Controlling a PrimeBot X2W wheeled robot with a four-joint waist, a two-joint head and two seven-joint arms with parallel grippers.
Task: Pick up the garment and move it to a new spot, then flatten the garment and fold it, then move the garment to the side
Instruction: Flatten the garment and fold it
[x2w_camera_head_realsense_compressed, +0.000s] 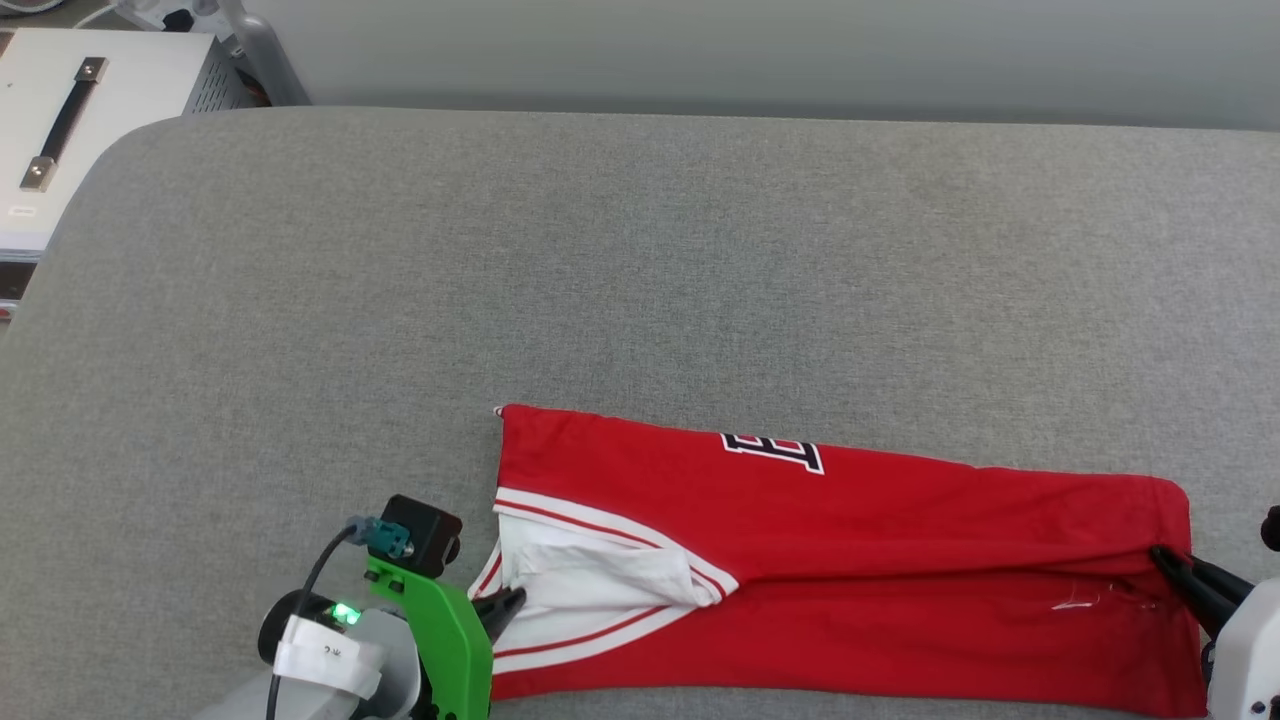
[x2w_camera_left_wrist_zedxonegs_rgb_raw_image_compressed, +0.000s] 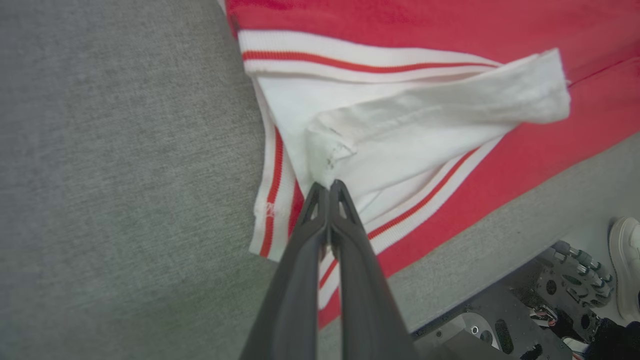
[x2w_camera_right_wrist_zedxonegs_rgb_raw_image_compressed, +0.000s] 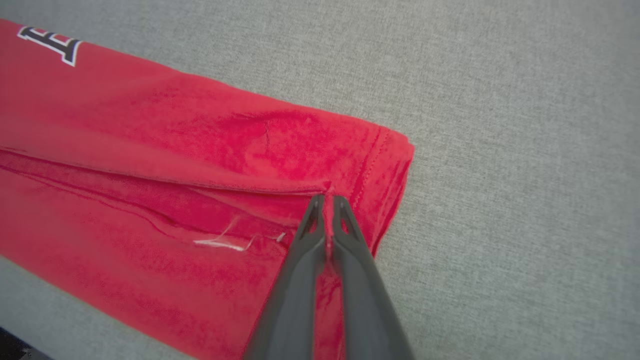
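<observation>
Clamping the folded red, white-sleeved T-shirt at the grey tabletop's front edge: left end effector on sleeve, right end effector on hem.

— It looked like a robotics lab or test room, not a home.
— What showed that?
— A pale metal equipment case with a black handle and vented side stood beside 1 big grey cloth-covered table. The wall was bare, and a dark drilled metal base carried exposed wiring.
</observation>
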